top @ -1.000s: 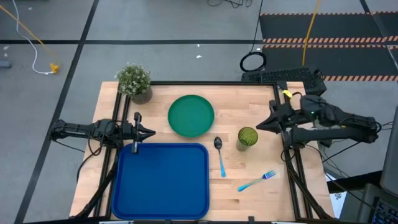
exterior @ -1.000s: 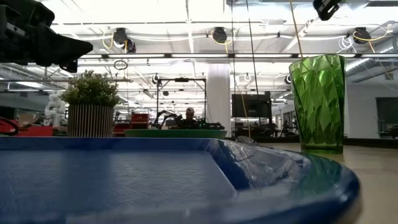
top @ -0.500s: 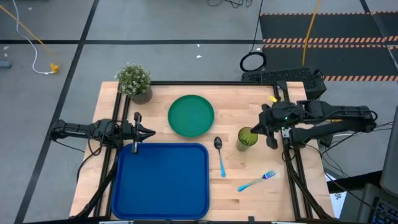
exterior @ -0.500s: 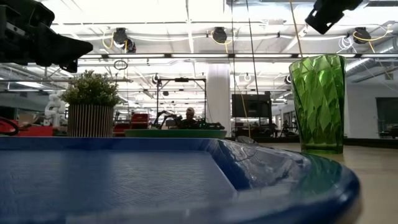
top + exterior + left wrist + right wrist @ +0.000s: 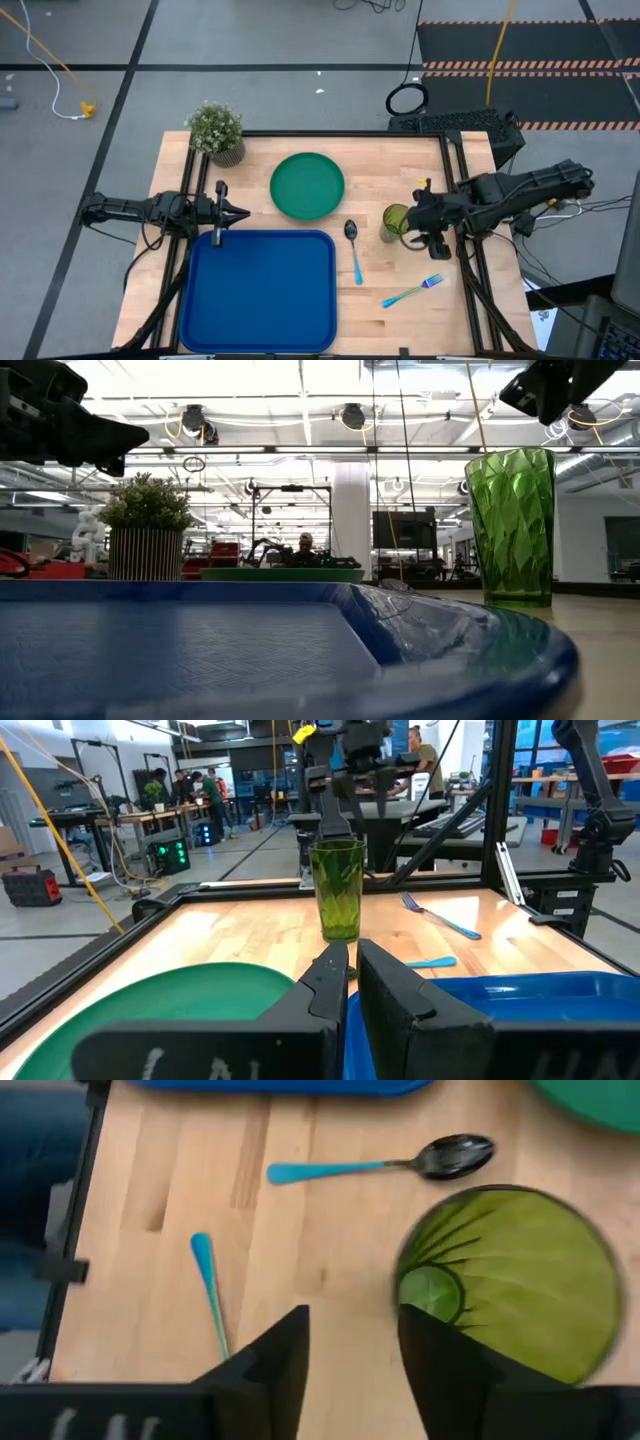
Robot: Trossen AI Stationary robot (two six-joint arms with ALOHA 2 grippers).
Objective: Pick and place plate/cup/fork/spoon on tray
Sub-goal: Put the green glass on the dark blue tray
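Right gripper [image 5: 350,1350], jaws parted and empty, hangs just above the cup [image 5: 396,221]; descending off-centre could tip it. Left gripper [image 5: 243,212] closed.

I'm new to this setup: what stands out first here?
The big blue tray lies bare at the table's front left, the green plate behind it. The right gripper, fingers parted, hovers by the rim of the upright cup, right of the spoon.

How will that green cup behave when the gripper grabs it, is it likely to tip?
The cup stands tall on a narrower base, so a sideways nudge could tip it. Its faceted, glossy walls may be slippery. It looks empty and thin-walled, probably light. The right gripper is beside it.
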